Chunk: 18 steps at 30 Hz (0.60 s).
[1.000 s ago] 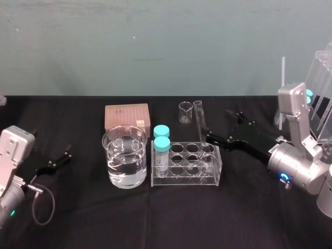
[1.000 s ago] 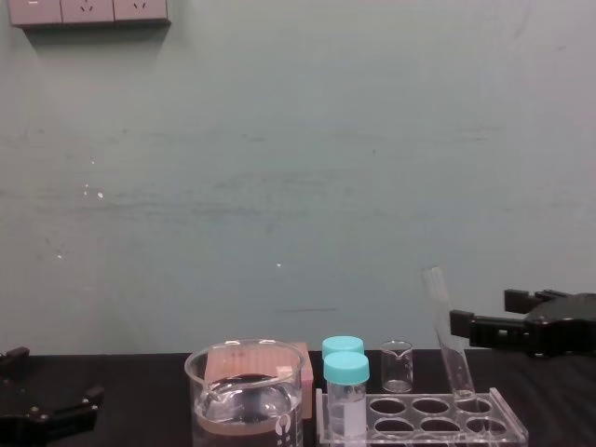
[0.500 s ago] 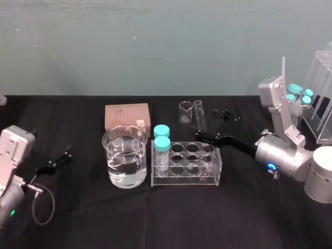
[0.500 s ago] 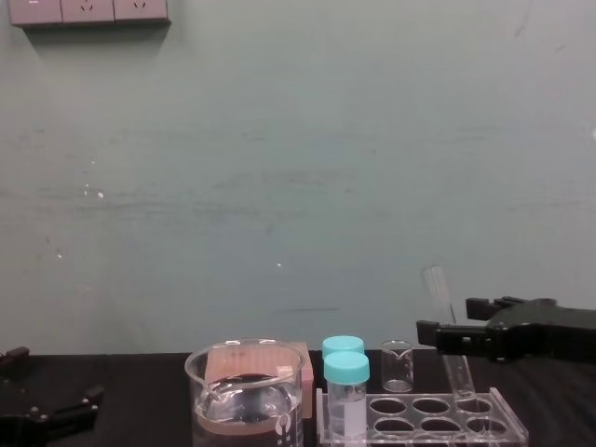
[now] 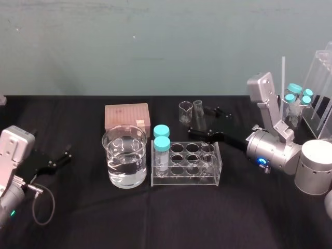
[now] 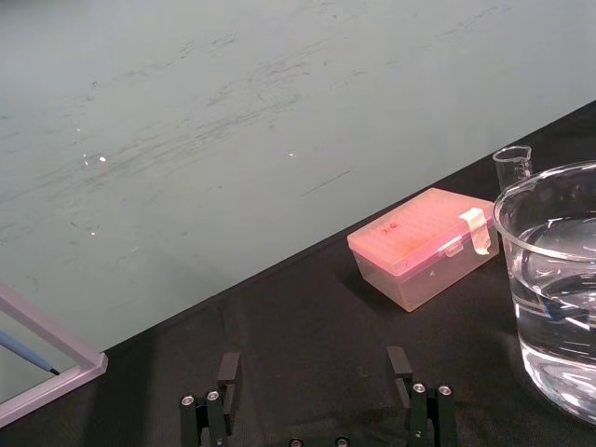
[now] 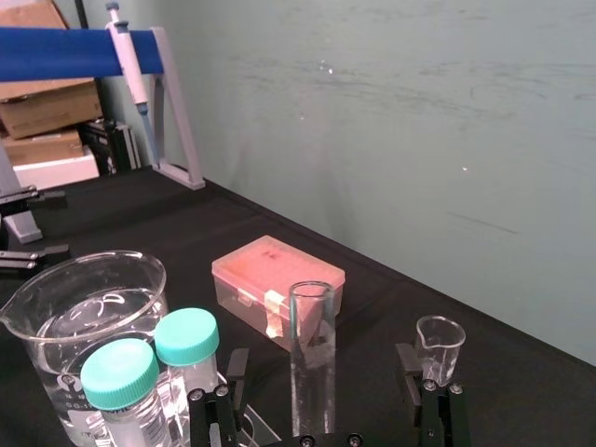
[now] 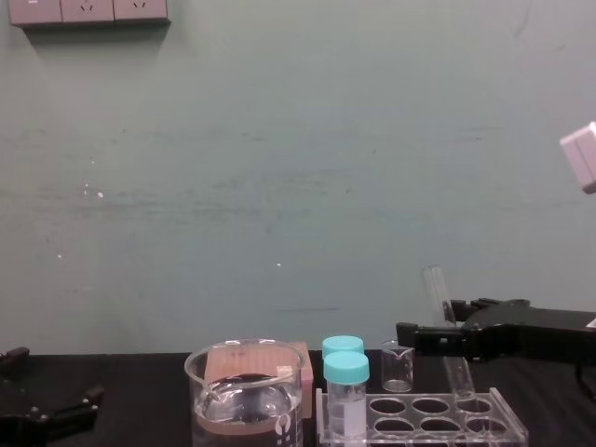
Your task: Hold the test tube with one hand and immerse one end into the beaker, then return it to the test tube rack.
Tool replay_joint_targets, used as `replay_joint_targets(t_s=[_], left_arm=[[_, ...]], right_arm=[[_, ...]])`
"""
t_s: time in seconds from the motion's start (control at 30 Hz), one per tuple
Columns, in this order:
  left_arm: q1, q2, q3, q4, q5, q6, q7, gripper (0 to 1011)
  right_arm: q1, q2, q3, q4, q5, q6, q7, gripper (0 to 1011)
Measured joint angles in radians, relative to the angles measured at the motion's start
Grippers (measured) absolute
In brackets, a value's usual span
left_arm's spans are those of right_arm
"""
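The test tube (image 5: pixel 198 115) stands leaning in a far right hole of the clear test tube rack (image 5: pixel 184 181), its open top well above the rack. My right gripper (image 5: pixel 207 123) is open, one finger on each side of the tube (image 7: pixel 312 354) with gaps on both sides in the right wrist view. From the chest, that gripper (image 8: pixel 434 326) reaches in level across the tube (image 8: pixel 438 293) above the rack (image 8: pixel 421 430). The water-filled beaker (image 5: pixel 124 158) sits left of the rack. At the far left my left gripper (image 5: pixel 64 155) rests open on the table.
Two teal-capped vials (image 5: pixel 162 139) stand in the rack's left holes. A pink tip box (image 5: pixel 127 116) and a tiny beaker (image 5: pixel 184 111) sit behind. A clear stand with more capped vials (image 5: pixel 296 93) is at the far right. A pipette stand (image 7: pixel 140 56) is beyond the beaker.
My right gripper has moved left toward the rack, and its open fingers now straddle the test tube. The tube, the beaker and the left arm have not moved.
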Motion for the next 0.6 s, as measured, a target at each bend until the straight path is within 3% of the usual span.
replay_joint_targets(t_s=[0.6], left_arm=[[0.0, 0.0, 0.0, 0.0, 0.0, 0.0, 0.0, 1000]], right_arm=[[0.001, 0.0, -0.001, 0.0, -0.003, 0.0, 0.002, 1002]])
